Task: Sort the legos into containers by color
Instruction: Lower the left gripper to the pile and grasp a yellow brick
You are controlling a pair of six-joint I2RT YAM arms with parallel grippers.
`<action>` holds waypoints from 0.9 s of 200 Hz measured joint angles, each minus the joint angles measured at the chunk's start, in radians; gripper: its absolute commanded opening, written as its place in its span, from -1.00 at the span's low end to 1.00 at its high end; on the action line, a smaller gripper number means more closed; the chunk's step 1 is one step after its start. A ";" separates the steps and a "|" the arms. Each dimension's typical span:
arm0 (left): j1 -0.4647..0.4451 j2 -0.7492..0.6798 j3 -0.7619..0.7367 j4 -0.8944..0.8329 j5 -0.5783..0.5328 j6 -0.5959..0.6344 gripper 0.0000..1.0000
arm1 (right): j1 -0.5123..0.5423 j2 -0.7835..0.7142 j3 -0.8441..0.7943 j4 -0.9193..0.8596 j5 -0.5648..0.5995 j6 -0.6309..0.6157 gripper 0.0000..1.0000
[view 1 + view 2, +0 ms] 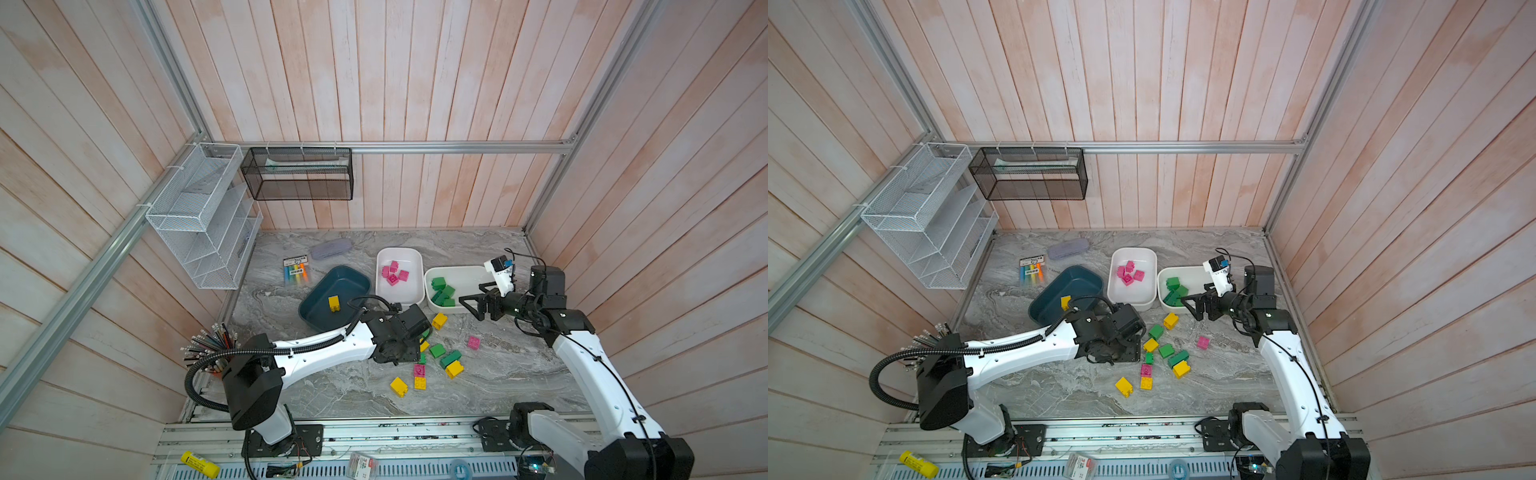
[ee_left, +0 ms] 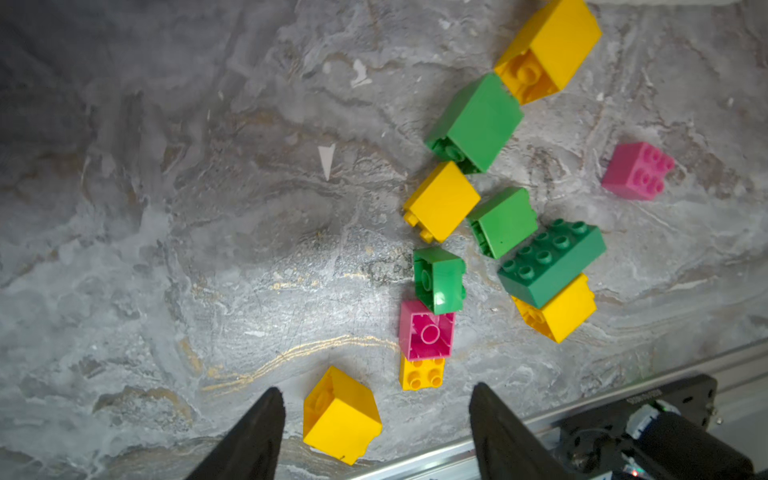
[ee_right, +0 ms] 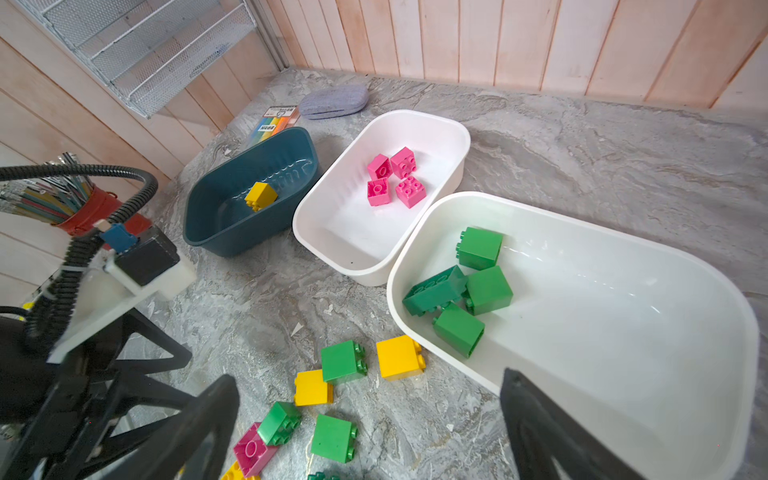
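Several legos [image 2: 476, 124] lie loose on the counter [image 2: 166, 249]; the open left claw [image 2: 376, 390] straddles a yellow brick [image 2: 340, 415], likely for the teal tub [image 1: 347, 286]; the right claw [image 3: 370, 378] hangs open beside the greens' tub [image 3: 602, 316].

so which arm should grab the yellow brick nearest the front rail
Left. In its wrist view the yellow brick lies between the fingers of the open left gripper. The right gripper, also open, hovers by the white tub holding green bricks.
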 measured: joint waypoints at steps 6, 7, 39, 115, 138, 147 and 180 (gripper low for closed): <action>-0.009 0.002 -0.010 0.000 -0.006 -0.038 0.46 | 0.010 0.002 -0.002 0.003 0.000 0.003 0.96; -0.011 0.003 -0.011 0.000 -0.006 -0.044 0.46 | 0.011 0.002 -0.003 0.003 0.000 0.004 0.96; -0.077 0.029 -0.024 -0.024 -0.036 -0.226 0.46 | 0.044 0.003 -0.019 0.026 -0.003 0.029 0.95; -0.134 0.037 -0.166 0.024 -0.037 -0.484 0.38 | 0.091 0.004 -0.046 0.047 -0.015 0.056 0.95; -0.151 0.040 -0.167 0.056 -0.031 -0.520 0.36 | 0.107 0.004 -0.074 0.045 -0.014 0.071 0.95; -0.155 0.042 -0.168 0.069 -0.030 -0.535 0.34 | 0.110 0.004 -0.078 0.040 -0.014 0.071 0.95; -0.161 0.048 -0.197 0.111 -0.025 -0.579 0.23 | 0.117 0.001 -0.080 0.039 -0.013 0.082 0.95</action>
